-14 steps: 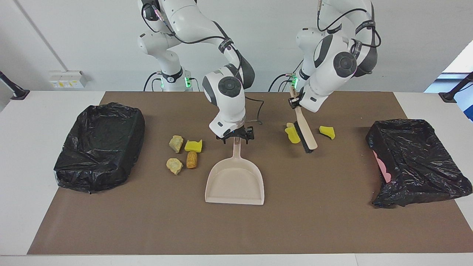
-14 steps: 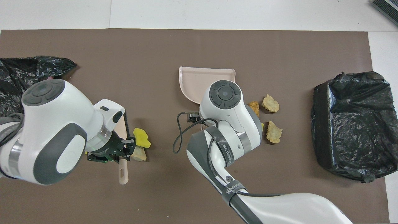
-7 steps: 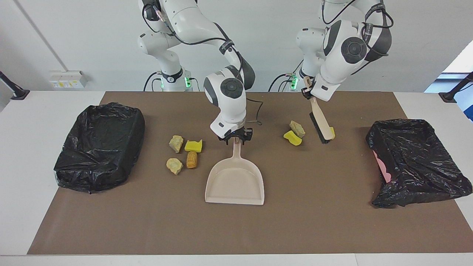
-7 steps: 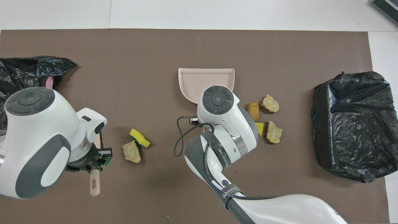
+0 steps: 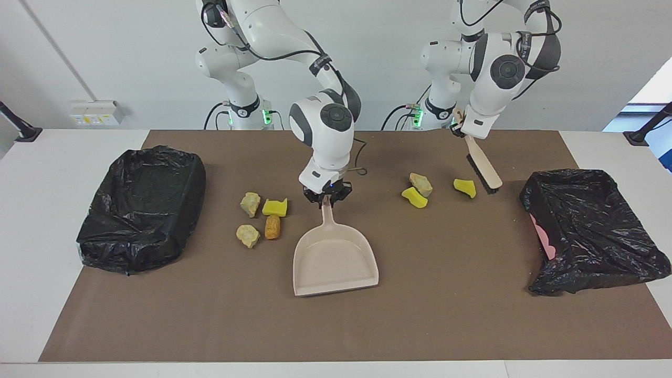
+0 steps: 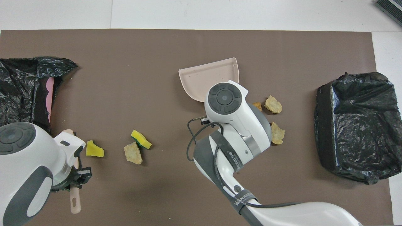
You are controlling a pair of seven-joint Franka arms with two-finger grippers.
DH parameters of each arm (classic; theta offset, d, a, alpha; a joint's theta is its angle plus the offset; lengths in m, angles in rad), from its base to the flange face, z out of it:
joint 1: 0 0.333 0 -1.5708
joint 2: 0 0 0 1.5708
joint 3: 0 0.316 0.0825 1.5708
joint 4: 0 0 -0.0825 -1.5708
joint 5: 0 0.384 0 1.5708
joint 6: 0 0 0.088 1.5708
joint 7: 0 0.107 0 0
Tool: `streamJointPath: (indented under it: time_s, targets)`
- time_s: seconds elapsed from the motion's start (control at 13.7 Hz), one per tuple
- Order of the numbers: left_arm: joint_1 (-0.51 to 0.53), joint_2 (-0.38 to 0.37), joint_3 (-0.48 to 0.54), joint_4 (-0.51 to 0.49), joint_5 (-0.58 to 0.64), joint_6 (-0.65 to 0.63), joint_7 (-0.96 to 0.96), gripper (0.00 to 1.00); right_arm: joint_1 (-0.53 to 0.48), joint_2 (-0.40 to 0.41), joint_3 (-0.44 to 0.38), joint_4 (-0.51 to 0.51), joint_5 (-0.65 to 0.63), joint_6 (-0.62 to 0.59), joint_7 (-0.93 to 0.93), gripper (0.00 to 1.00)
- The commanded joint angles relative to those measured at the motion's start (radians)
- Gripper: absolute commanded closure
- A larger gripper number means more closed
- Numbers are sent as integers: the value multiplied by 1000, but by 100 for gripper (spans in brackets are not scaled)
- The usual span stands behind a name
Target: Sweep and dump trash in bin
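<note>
My right gripper (image 5: 326, 198) is shut on the handle of the beige dustpan (image 5: 336, 260), which lies on the brown mat mid-table, slightly turned. My left gripper (image 5: 462, 126) is shut on the handle of a brush (image 5: 483, 167), held slanted with its bristles low between a yellow sponge bit (image 5: 465, 187) and the bin (image 5: 588, 226) at the left arm's end. A green-backed sponge (image 5: 415, 197) and a beige lump (image 5: 421, 184) lie beside that. Two beige lumps (image 5: 250, 203) (image 5: 247, 235), a yellow sponge (image 5: 275, 207) and an orange-brown piece (image 5: 272, 227) lie beside the dustpan.
A second black-bagged bin (image 5: 142, 207) stands at the right arm's end of the mat. In the overhead view the right arm covers the dustpan's handle and part of the orange-brown piece (image 6: 257, 106).
My left arm has carried the brush away from the two middle pieces, past the yellow sponge bit toward the bin at its end. The dustpan has turned slightly in my right gripper.
</note>
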Motion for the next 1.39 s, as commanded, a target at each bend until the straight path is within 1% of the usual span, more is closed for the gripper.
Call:
streamJointPath:
  time_s: [0.0,0.15,0.22,0.29,0.44,0.59,0.8,0.95,1.17,1.24,1.32]
  targets:
    - [38,-89,-10,-123,25,68,12,100,-70,-112,8,-26,72,-91,-282,100]
    - [38,-123,-10,-200,25,103,3,100,-70,-140,6,-32,64,-177,-449,100]
    - [38,-121,-10,-217,25,109,0,100,-67,-146,6,-49,58,-177,-533,100]
    - [34,-114,-10,-232,24,126,-14,100,-67,-164,6,-82,58,-160,-613,100]
    - [5,-108,-14,-274,24,169,-62,100,-63,-204,6,-174,53,-72,-776,100]
    - [-51,-85,-15,-275,7,191,-92,100,-63,-236,6,-253,52,8,-916,100]
    - [-121,-65,-15,-272,-90,261,-92,100,-63,-240,6,-268,49,27,-1111,100]
    - [-170,-49,-15,-269,-134,281,-86,100,-26,-233,6,-285,-11,56,-1120,100]
    - [-203,-46,-15,-268,-194,316,-69,100,-6,-232,6,-314,-22,88,-1120,100]
    - [-206,-31,-16,-266,-205,344,-66,100,-3,-227,6,-322,-22,93,-1116,100]
    - [-241,-8,-16,-265,-209,361,-69,100,17,-218,6,-325,-22,107,-1114,100]
